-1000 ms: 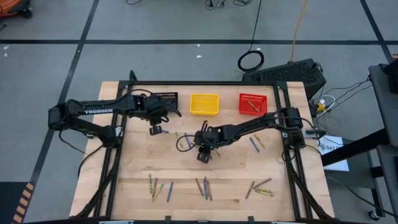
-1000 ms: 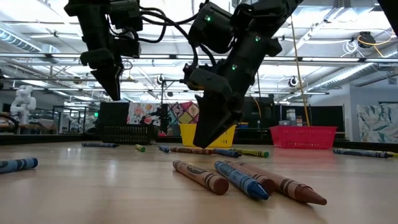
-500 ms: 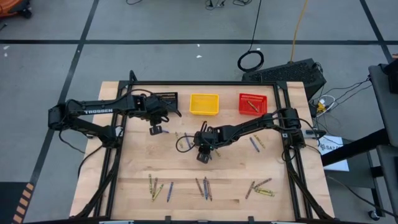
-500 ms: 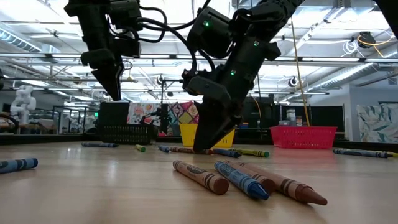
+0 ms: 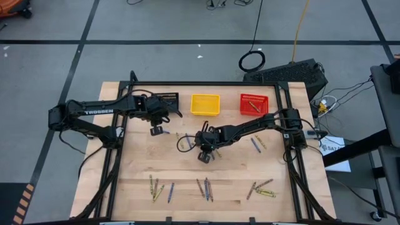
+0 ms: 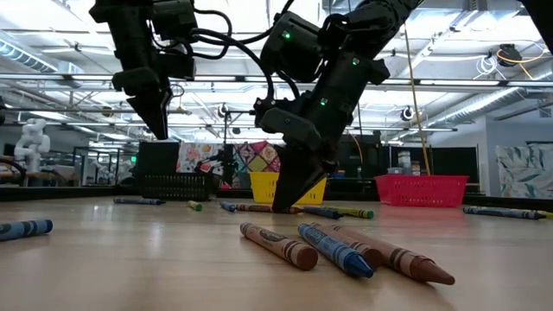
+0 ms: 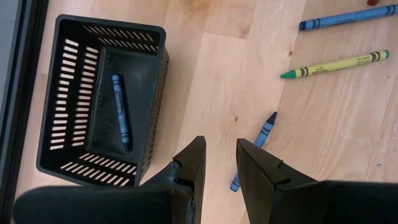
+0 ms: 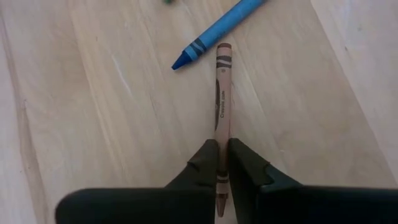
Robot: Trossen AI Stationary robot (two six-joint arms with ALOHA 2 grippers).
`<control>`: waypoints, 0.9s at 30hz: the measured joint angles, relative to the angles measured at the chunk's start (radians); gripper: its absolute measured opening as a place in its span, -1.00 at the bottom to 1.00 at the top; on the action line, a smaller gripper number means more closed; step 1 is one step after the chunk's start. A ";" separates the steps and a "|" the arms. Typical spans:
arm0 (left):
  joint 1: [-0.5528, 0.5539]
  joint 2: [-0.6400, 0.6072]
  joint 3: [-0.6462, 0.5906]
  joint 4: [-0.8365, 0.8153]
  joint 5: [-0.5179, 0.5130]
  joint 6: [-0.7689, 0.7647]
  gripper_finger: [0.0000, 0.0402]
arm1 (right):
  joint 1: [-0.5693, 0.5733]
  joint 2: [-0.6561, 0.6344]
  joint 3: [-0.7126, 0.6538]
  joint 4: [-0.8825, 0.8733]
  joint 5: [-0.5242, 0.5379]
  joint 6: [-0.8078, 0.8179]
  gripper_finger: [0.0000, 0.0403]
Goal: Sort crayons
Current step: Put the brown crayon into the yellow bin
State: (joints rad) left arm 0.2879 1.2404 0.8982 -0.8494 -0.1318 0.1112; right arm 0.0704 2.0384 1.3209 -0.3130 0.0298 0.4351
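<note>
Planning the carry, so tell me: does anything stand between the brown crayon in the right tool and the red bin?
Only loose crayons do. The right tool is shut on the brown crayon mid-table; a loose blue crayon and a green one lie just beside it, toward the red bin.

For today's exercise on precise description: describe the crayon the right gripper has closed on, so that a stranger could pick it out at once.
Start at the yellow bin at the table's far edge and come toward the table's middle, where the right gripper is down on the wood. The brown crayon is pinched between its fingers. It is the only crayon gripped; its free end almost meets the tip of a loose blue crayon.
</note>
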 joint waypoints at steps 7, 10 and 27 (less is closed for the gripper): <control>0.000 0.000 0.000 0.000 0.000 0.000 -0.57 | 0.000 0.001 -0.001 0.006 -0.002 0.004 -0.99; 0.000 0.000 0.000 0.000 0.000 0.000 -0.57 | 0.001 -0.002 -0.002 0.008 -0.004 0.008 -0.99; 0.000 0.000 0.000 0.000 0.000 0.000 -0.57 | -0.011 -0.081 -0.005 -0.001 -0.004 -0.002 -1.00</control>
State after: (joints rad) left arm 0.2878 1.2404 0.8984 -0.8497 -0.1318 0.1112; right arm 0.0595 1.9575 1.3155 -0.3135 0.0261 0.4327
